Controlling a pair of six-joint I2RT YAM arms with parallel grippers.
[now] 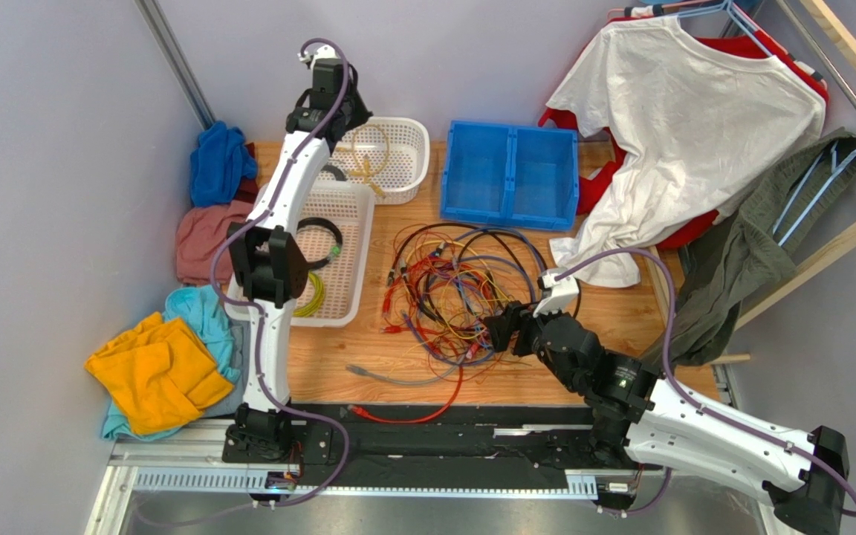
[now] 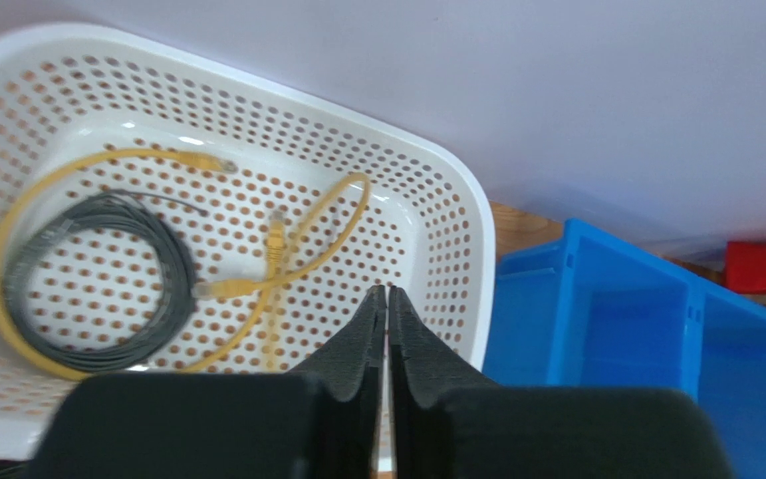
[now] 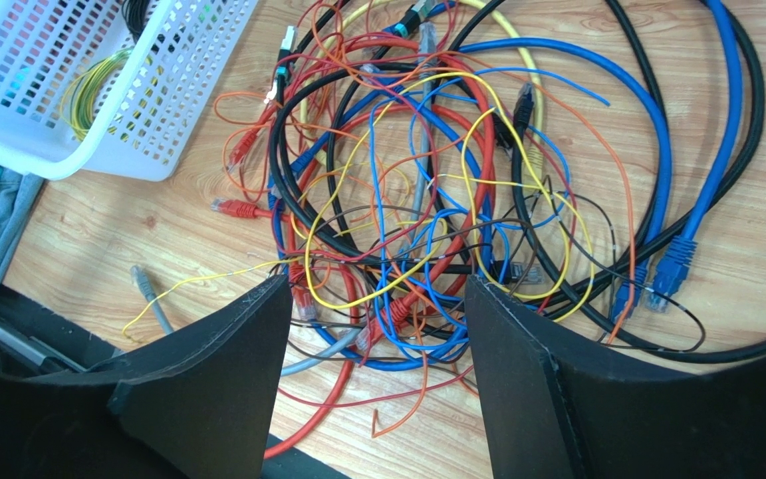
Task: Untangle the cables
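Red, blue, black, yellow cables (image 3: 427, 200)

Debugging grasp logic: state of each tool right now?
Left tool: shut, holding nothing.
Right tool: open, empty, aimed at the cables.

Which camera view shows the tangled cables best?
The right wrist view: it looks down on the cables from close, so single wires and plugs can be told apart. The top external view shows them all, but small. The left wrist view shows none of them, but a white basket with other cables in it and a blue bin.
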